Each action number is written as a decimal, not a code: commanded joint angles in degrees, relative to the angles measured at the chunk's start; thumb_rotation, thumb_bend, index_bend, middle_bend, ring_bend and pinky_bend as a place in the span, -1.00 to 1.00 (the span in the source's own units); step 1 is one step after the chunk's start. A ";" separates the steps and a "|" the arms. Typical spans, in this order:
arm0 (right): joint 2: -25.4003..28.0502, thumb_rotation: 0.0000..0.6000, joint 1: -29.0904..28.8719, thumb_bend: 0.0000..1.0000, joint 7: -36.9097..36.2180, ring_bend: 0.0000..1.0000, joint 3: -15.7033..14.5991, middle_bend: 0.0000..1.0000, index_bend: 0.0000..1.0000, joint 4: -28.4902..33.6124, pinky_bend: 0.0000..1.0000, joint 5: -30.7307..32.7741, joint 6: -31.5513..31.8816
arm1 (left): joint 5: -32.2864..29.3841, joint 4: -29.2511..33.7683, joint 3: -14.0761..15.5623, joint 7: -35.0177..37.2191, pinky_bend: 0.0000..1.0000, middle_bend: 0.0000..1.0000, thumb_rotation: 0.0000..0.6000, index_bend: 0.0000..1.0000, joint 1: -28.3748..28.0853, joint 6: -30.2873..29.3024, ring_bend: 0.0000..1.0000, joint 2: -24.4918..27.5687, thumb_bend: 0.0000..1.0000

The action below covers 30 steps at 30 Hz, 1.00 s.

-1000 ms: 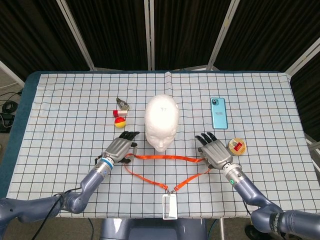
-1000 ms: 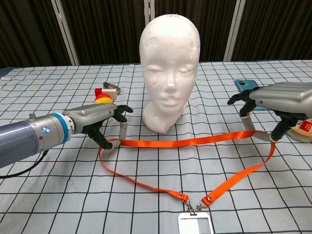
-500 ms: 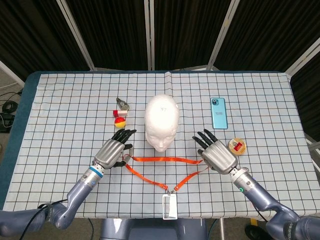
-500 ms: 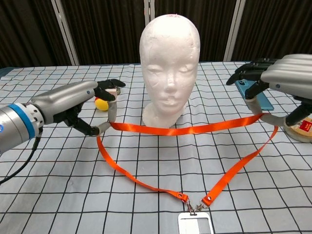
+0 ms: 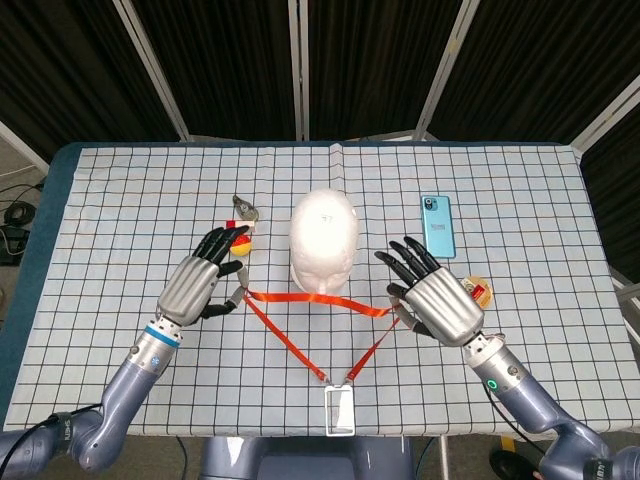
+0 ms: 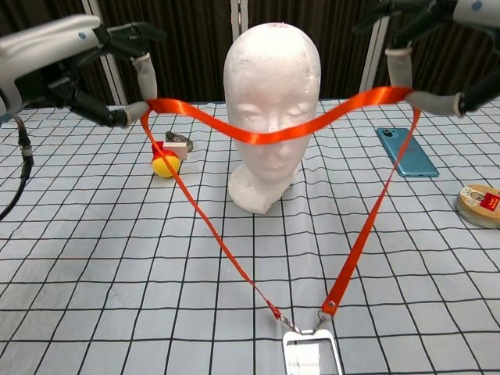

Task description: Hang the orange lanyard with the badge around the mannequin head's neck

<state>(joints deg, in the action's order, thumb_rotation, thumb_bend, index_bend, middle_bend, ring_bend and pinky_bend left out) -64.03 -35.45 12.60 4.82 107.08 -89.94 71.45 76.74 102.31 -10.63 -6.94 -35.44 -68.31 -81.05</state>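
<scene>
The white mannequin head point(image 5: 323, 235) point(image 6: 269, 66) stands upright at the table's middle. Both hands are raised in front of it and hold the orange lanyard point(image 5: 315, 301) point(image 6: 262, 133) stretched between them. Its top span sags across the face at nose height in the chest view. My left hand point(image 5: 195, 288) point(image 6: 74, 51) holds the strap's left end with its fingers spread. My right hand point(image 5: 438, 300) point(image 6: 437, 35) pinches the right end between thumb and index finger. Two strap legs run down in a V to the clear badge point(image 5: 340, 410) point(image 6: 312, 355) near the table's front edge.
A blue phone point(image 5: 436, 226) point(image 6: 406, 151) lies right of the head. A round tin point(image 6: 479, 205) sits at the right, partly behind my right hand in the head view. A yellow-red ball point(image 6: 164, 164) and a small metal piece point(image 5: 245, 208) lie left of the head.
Both hands have risen from the table, lifting the lanyard's top span from table level to face height. The strap legs have pulled taut; the badge has slid slightly.
</scene>
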 commanded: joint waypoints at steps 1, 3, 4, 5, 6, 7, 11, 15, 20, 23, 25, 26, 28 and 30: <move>0.79 1.00 -0.52 -0.04 -0.22 -1.00 2.90 -0.75 0.50 3.08 -1.00 3.08 0.21 | -0.45 1.56 -1.88 1.18 -1.00 -1.00 1.00 0.44 -1.24 1.68 -1.00 2.46 -0.03; 0.57 1.00 -0.89 -0.04 -0.02 -1.00 4.09 -0.75 0.51 4.07 -1.00 4.59 -0.04 | -1.35 1.80 -3.02 1.07 -1.00 -1.00 1.00 0.44 -1.98 2.59 -1.00 3.45 -0.03; 0.36 1.00 -1.19 -0.04 0.36 -1.00 4.92 -0.75 0.51 4.57 -1.00 5.63 -0.21 | -2.50 2.00 -3.91 0.98 -1.00 -1.00 1.00 0.44 -2.54 3.40 -1.00 4.06 -0.03; 0.16 1.00 -1.50 -0.04 0.84 -1.00 5.72 -0.75 0.51 4.89 -1.00 6.54 -0.33 | -3.68 2.17 -4.64 0.80 -1.00 -1.00 1.00 0.44 -3.04 4.14 -1.00 4.52 -0.04; -0.01 1.00 -1.75 -0.04 1.28 -1.00 6.40 -0.74 0.51 5.12 -1.00 7.40 -0.45 | -4.81 2.28 -5.30 0.55 -1.00 -1.00 1.00 0.44 -3.53 4.81 -1.00 4.91 -0.04; -0.10 1.00 -1.92 -0.04 1.48 -1.00 6.90 -0.74 0.51 5.28 -1.00 7.95 -0.46 | -5.57 2.23 -5.80 0.21 -1.00 -1.00 1.00 0.44 -3.94 5.31 -1.00 5.22 -0.04; 0.00 1.00 -2.61 -0.04 1.96 -1.00 9.28 -0.74 0.51 5.91 -1.00 10.83 -0.62 | -9.01 1.95 -8.19 -0.29 -1.00 -1.00 1.00 0.44 -6.04 7.95 -1.00 6.70 -0.04; 0.74 1.00 -3.13 -0.04 1.81 -1.00 11.51 -0.74 0.51 6.69 -1.00 13.85 -0.98 | -12.66 1.38 -10.44 0.05 -1.00 -1.00 1.00 0.44 -7.51 8.90 -1.00 7.19 -0.04; 1.43 1.00 -3.85 -0.04 1.32 -1.00 14.35 -0.73 0.51 6.35 -1.00 18.45 -1.39 | -17.07 0.01 -12.52 -0.08 -1.00 -1.00 1.00 0.44 -9.01 9.41 -1.00 7.30 -0.04; 1.75 1.00 -5.00 -0.04 1.21 -1.00 16.10 -0.73 0.50 5.18 -1.00 23.29 -3.27 | -20.33 -1.02 -13.58 -0.31 -1.00 -1.00 1.00 0.44 -10.23 10.57 -1.00 7.38 -0.04; 1.74 1.00 -6.06 -0.04 1.37 -1.00 17.29 -0.73 0.50 3.73 -1.00 26.73 -4.66 | -22.97 -1.95 -14.32 -0.68 -1.00 -1.00 1.00 0.44 -11.36 11.61 -1.00 7.38 -0.04; 1.67 1.00 -6.64 -0.04 1.46 -1.00 17.83 -0.73 0.50 2.96 -1.00 28.41 -5.39 | -24.19 -2.57 -14.59 -1.07 -1.00 -1.00 1.00 0.44 -11.98 12.05 -1.00 7.28 -0.04; 1.55 1.00 -7.90 -0.04 1.26 -1.00 19.14 -0.73 0.50 1.32 -1.00 32.32 -7.01 | -27.43 -3.85 -15.06 -2.03 -1.00 -1.00 1.00 0.44 -13.47 13.10 -1.00 6.89 -0.04; 1.48 1.00 -9.04 -0.04 0.79 -1.00 20.43 -0.73 0.50 -0.29 -1.00 35.74 -8.42 | -30.78 -5.07 -15.24 -3.30 -1.00 -1.00 1.00 0.44 -14.83 14.04 -1.00 6.58 -0.04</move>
<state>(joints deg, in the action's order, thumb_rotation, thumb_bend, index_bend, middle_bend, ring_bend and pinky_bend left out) -62.50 -42.49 13.85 23.04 109.36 -58.59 65.48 49.46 99.01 -25.18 -8.71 -48.32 -55.76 -74.05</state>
